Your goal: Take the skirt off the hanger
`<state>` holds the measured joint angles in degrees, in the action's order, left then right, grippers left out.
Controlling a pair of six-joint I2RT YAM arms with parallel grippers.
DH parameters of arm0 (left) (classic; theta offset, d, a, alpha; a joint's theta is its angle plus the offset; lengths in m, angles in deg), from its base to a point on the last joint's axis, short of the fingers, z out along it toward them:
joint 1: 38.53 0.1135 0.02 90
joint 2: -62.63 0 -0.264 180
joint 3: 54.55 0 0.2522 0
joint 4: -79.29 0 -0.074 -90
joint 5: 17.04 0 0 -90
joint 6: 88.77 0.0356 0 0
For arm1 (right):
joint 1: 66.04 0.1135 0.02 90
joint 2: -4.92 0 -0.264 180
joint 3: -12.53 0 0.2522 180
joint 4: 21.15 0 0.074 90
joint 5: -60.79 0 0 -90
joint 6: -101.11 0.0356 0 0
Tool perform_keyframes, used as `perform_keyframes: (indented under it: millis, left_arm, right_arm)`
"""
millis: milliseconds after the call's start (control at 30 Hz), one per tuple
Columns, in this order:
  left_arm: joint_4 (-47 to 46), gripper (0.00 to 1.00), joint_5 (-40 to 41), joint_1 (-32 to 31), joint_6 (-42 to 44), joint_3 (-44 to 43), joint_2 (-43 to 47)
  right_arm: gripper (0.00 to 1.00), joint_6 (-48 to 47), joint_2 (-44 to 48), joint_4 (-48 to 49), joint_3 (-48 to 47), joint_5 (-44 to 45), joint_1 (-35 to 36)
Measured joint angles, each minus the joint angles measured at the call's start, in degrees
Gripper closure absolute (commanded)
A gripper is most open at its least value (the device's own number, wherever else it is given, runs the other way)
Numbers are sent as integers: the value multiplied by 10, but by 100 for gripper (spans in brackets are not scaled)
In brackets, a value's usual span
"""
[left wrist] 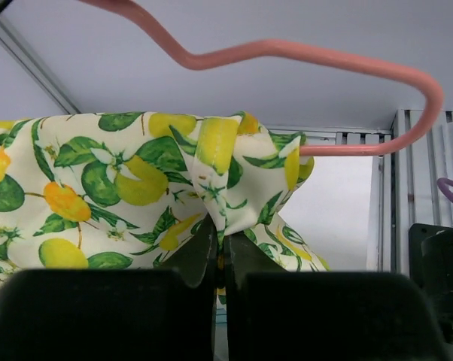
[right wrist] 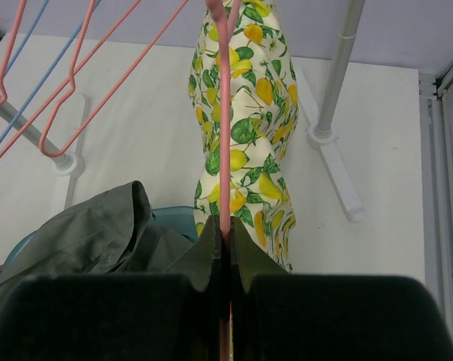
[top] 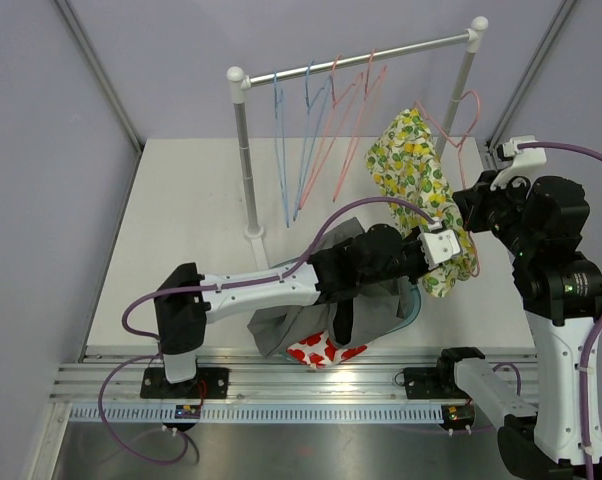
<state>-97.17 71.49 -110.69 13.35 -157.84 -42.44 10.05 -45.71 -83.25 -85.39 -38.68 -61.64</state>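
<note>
The work is sitting at the pull-off step: both arms are gripping, and the skirt (top: 413,160) is not yet free. The lemon-print skirt is hanging bunched over the pink hanger (top: 459,112), up in the air on the right side of the desk (top: 181,200), below the right end of the clothes rail (top: 361,58). Whether the hanger's hook is resting on the rail I cannot tell.

The left end effector (left wrist: 220,239) is clamping together on a fold of the skirt just under the hanger's bar, with cloth puckering where the two fingers are meeting. The right end effector (right wrist: 225,229) is squeezing shut on the hanger's thin pink rod, which is running straight up from between its fingers.

The left arm is stretching long and low from its base at the near left, crossing over the tub of clothes (top: 411,305) and angling up to the skirt's lower part. The right arm is standing tall at the right, its wrist bending inward towards the hanger.

The next move, as I judge it, is calling for the two arms to draw apart: the right one bracing the hanger steady while the left one is dragging the cloth down and sideways off the bar's end, watching for fabric snagging on the hanger's bend.
</note>
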Motion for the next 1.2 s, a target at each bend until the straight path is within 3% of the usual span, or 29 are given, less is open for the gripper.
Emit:
perform_keyframes:
  millis: [267, 467, 667, 1200]
  left_arm:
    - [38, 100, -3, 0, 17, 5, 36]
    - [82, 100, -1, 0, 45, 8, 148]
    - [83, 100, 2, 0, 64, 8, 236]
    - [131, 100, 30, 0, 104, -7, 298]
  right_arm:
    - [100, -38, 19, 21, 53, 75, 0]
    - [100, -61, 28, 35, 132, 114, -6]
    - [100, -67, 30, 43, 141, 121, -20]
    - [100, -69, 29, 70, 173, 124, -58]
